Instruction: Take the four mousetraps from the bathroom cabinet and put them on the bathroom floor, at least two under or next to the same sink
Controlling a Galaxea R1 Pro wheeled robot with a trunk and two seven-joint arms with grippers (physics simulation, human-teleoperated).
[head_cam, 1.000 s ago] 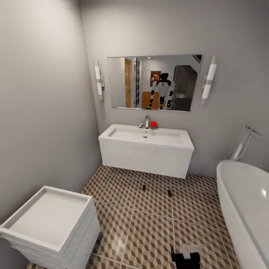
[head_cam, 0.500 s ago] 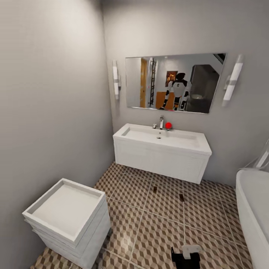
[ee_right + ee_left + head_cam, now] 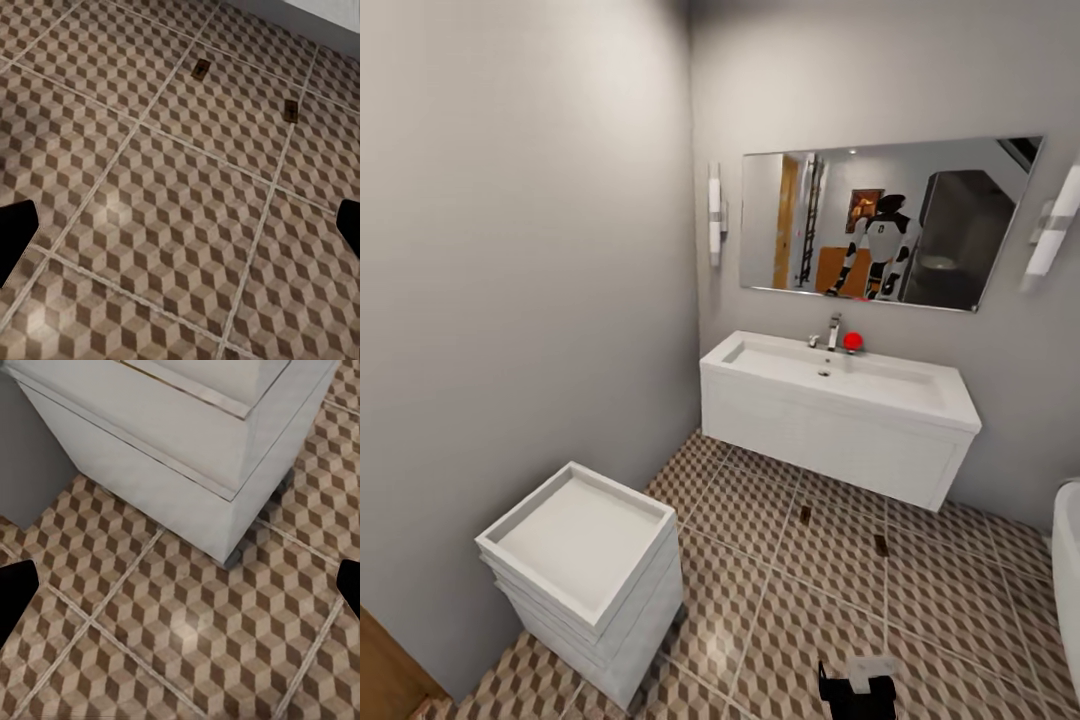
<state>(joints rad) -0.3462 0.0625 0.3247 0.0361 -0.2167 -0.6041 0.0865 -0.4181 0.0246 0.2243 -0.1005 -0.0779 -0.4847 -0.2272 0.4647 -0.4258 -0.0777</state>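
Two mousetraps lie on the cube-patterned bathroom floor (image 3: 760, 610) in front of the sink: one (image 3: 805, 514) nearer the vanity, the other (image 3: 881, 545) a little to its right. The right wrist view shows them as small tan boards (image 3: 199, 70) (image 3: 291, 110) well ahead of my right gripper (image 3: 180, 229). That gripper is open with nothing between its fingers. The bathroom sink (image 3: 840, 375) is a white basin with a chrome tap on a wall-hung white box. My left gripper (image 3: 180, 592) is open and empty above floor tiles beside the cabinet's base (image 3: 172, 450).
A white square cabinet (image 3: 585, 560) stands by the left wall. The bathtub's rim (image 3: 1068, 560) shows at the right edge. An orange-brown wooden edge (image 3: 385, 670) sits at the bottom left corner. A black and white arm part (image 3: 857, 690) pokes in at the bottom.
The camera has turned left, so the sink, cabinet and traps have shifted right in the picture and most of the bathtub has left it. The wooden edge has come into view.
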